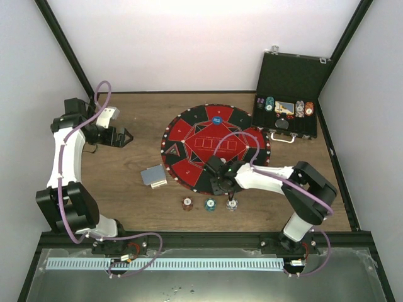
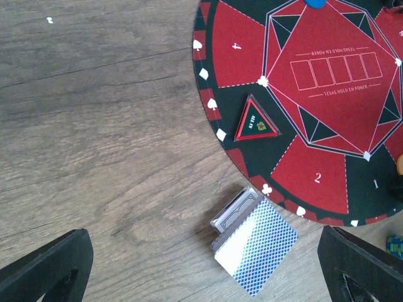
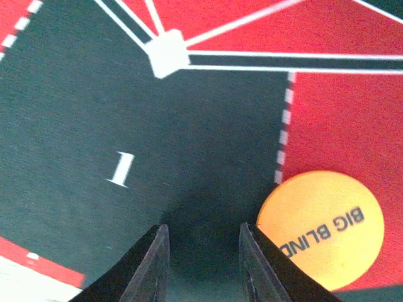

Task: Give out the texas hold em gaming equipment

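Right claw (image 3: 203, 236) hovering narrow, empty, over mat (image 3: 94, 126); one orange disc (image 3: 321, 229) lying just beside it. Left claw (image 1: 128, 136) hanging wide. Three chips (image 1: 210, 203), one card deck (image 1: 153, 176) sitting on table (image 1: 138, 119); one blue button (image 1: 216, 119) on mat.

We see the round red-and-black mat (image 2: 327, 94) on the wooden table (image 2: 94, 126). A triangular marker (image 2: 257, 121) lies on the mat, near its left rim. Just off the mat's lower-left edge sits a stack of blue-backed playing cards (image 2: 258, 246), partly over a small grey card box (image 2: 234, 211). A blue button disc (image 2: 313, 2) peeks in at the mat's top. Left of the mat, our left gripper (image 2: 204, 270) has its fingers (image 2: 47, 264) spread wide.
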`<state>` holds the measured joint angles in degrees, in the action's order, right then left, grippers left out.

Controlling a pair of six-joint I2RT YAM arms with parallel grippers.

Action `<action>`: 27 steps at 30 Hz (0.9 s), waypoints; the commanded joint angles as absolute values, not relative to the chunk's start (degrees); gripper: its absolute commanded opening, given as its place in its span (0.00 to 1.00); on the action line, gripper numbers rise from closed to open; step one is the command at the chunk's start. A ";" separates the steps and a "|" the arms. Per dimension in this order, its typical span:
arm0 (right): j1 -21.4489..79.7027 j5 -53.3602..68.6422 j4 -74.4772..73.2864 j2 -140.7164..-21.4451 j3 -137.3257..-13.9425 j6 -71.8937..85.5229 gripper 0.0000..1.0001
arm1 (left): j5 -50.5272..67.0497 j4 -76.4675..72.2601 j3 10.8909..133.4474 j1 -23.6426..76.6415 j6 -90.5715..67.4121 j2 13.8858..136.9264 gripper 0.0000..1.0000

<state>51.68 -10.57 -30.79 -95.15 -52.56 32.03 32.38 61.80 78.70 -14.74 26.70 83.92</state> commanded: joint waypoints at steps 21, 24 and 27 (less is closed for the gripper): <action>42.28 -13.66 -37.03 -84.53 -48.86 30.28 0.61 | 36.76 62.43 80.12 -14.94 26.86 84.04 1.00; 40.96 -12.45 -35.03 -84.86 -47.46 29.28 0.61 | 36.80 62.65 80.66 -14.99 26.87 84.34 1.00; 40.59 -11.44 -33.57 -86.56 -46.94 28.60 0.61 | 36.64 62.96 81.22 -14.96 26.98 84.35 1.00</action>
<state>41.17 -12.58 -36.36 -85.67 -47.11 29.36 35.24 62.15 79.00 -14.74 25.98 83.99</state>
